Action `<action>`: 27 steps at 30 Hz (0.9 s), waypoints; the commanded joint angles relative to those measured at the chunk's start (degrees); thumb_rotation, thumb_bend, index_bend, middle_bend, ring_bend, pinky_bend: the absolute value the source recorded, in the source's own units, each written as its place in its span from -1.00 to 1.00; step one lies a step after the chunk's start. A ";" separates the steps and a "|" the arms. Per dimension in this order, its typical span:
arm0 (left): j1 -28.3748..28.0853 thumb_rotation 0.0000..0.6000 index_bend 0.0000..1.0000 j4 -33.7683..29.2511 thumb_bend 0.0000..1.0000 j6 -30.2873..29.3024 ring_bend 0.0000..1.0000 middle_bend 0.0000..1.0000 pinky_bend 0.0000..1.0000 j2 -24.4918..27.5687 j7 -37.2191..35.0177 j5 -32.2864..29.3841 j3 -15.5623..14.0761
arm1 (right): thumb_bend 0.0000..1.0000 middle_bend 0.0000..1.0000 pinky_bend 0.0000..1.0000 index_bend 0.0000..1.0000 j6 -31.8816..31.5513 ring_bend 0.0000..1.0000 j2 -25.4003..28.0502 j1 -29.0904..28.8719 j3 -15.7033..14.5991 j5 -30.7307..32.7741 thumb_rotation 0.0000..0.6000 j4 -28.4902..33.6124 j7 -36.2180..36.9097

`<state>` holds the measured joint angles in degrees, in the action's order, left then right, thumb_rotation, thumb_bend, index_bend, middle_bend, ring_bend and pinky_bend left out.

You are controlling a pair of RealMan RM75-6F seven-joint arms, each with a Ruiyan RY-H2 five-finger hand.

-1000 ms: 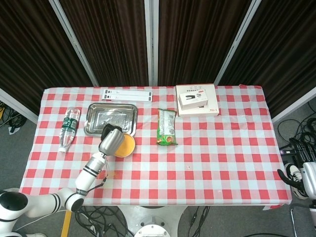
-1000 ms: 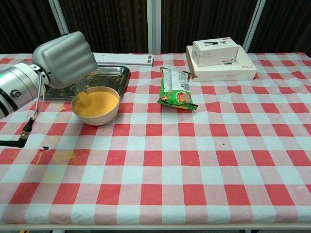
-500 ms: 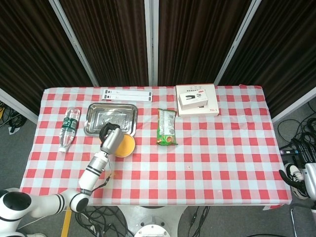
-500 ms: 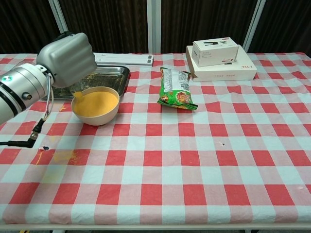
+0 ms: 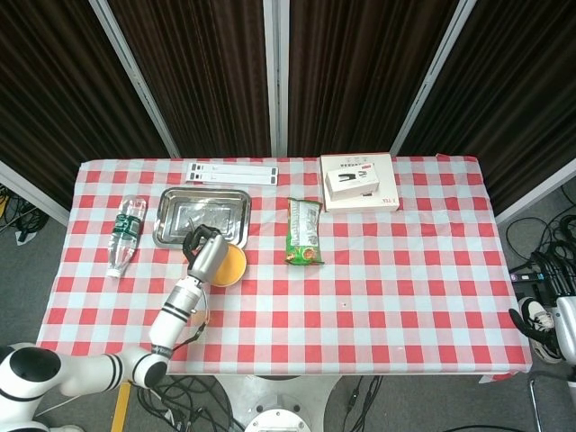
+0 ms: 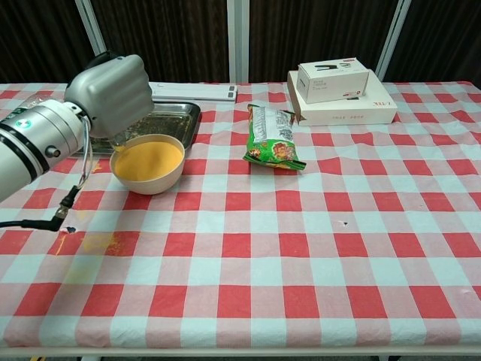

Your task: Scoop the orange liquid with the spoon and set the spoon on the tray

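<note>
A cream bowl (image 6: 148, 167) of orange liquid (image 6: 150, 157) stands on the checked cloth just in front of the steel tray (image 6: 174, 117). My left hand (image 6: 113, 92) is curled into a fist over the bowl's left rim and holds the spoon (image 6: 120, 140). Only a short bit of the spoon shows under the fist, at the rim. From the head view, the left hand (image 5: 206, 256) covers the left part of the bowl (image 5: 230, 264), and the tray (image 5: 202, 216) lies just behind it. My right hand shows only at the right edge of the head view.
A water bottle (image 5: 126, 236) lies left of the tray. A green snack bag (image 6: 274, 136) lies right of the bowl, with stacked white boxes (image 6: 342, 94) behind it. A white strip (image 5: 232, 171) sits behind the tray. Orange spill marks (image 6: 94, 242) stain the cloth near the front left.
My left hand has shifted a little right and toward the tray over the bowl's rim. The spoon tip, earlier dipped in the liquid, now sits up under the fist.
</note>
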<state>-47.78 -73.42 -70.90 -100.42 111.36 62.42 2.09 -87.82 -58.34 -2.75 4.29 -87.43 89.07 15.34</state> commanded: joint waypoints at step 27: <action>-1.57 1.00 0.37 -0.05 0.09 3.00 0.92 1.00 0.88 1.51 -16.63 0.28 2.30 | -0.65 -0.84 -0.90 -0.90 -0.02 -1.00 0.16 0.17 0.01 0.09 1.00 0.20 -0.28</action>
<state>-48.91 -74.73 -70.12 -99.75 102.79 60.37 3.82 -87.84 -58.17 -2.58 4.30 -87.35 89.27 15.06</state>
